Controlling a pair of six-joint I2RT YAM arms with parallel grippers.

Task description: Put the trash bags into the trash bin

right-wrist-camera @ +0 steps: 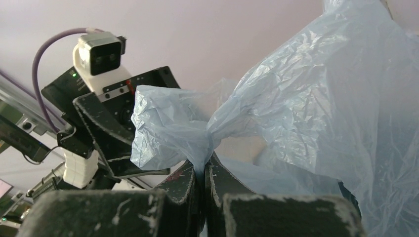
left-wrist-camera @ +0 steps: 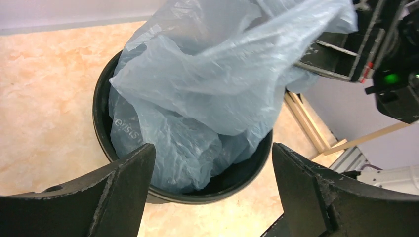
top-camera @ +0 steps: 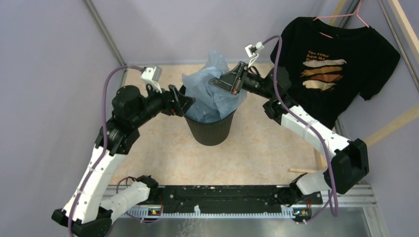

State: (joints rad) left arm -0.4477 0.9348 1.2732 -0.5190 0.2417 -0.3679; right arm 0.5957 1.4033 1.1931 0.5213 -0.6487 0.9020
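Right wrist view: the right gripper (right-wrist-camera: 203,170) has its jaws closed on a gathered neck of the trash bag (right-wrist-camera: 306,98). The bag's lower part sits inside the trash bin (left-wrist-camera: 101,113), and its upper part billows above the rim. The left gripper (left-wrist-camera: 212,150) is spread wide just beside the bin, holding nothing. The film is likely light, limp, slippery and springy. Grip bunched folds, not flat sheet.
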